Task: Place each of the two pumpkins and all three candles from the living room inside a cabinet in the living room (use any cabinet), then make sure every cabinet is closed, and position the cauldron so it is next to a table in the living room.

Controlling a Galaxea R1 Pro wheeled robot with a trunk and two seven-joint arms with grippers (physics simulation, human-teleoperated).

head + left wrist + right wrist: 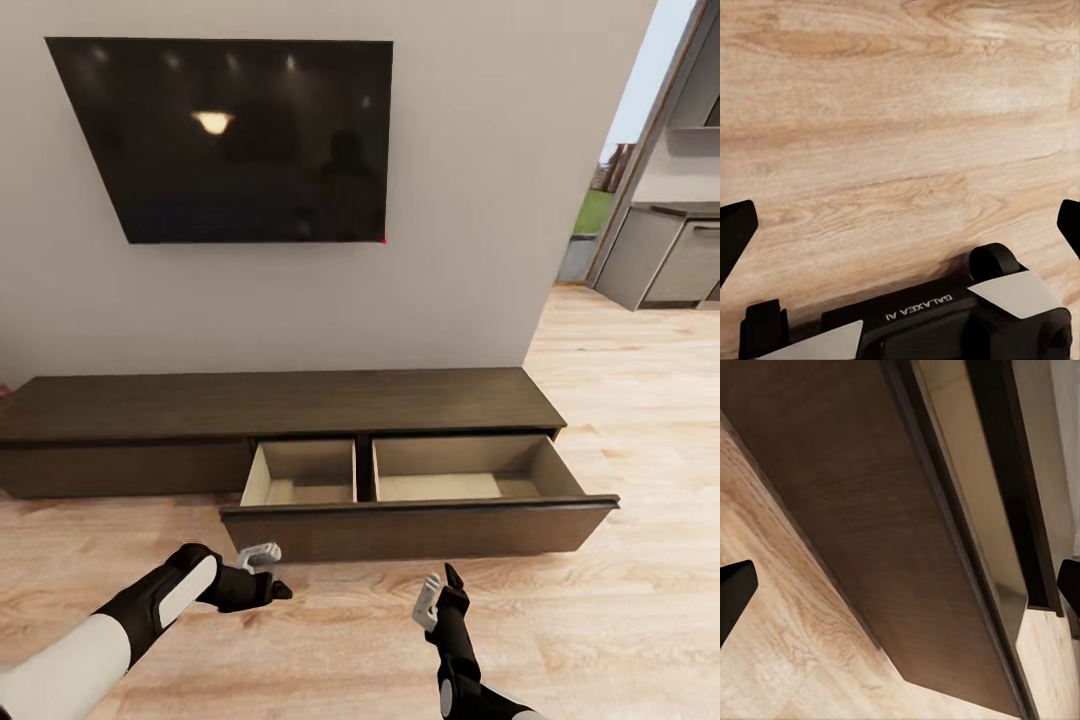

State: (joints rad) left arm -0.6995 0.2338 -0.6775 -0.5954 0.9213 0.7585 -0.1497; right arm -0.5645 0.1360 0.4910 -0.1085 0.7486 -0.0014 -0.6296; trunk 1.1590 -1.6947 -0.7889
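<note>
The long, low dark-brown cabinet [280, 405] stands against the wall. Its right-hand drawer [420, 530] is pulled out over the floor. Both pale beige compartments [300, 472] are bare inside. My left gripper [272, 572] hovers open over the wooden floor, just in front of the drawer's left end. In the left wrist view, nothing but floorboards lies between its spread fingers [735, 229]. My right gripper [440, 590] is also open and empty, a little before the drawer front [870, 510]. The pumpkins, candles and cauldron are out of view.
A large black TV [235, 140] hangs on the wall above the cabinet. The wall ends at the right, where light wood floor [630, 400] runs on towards grey kitchen units [665, 255]. The open drawer juts out into the floor space ahead of me.
</note>
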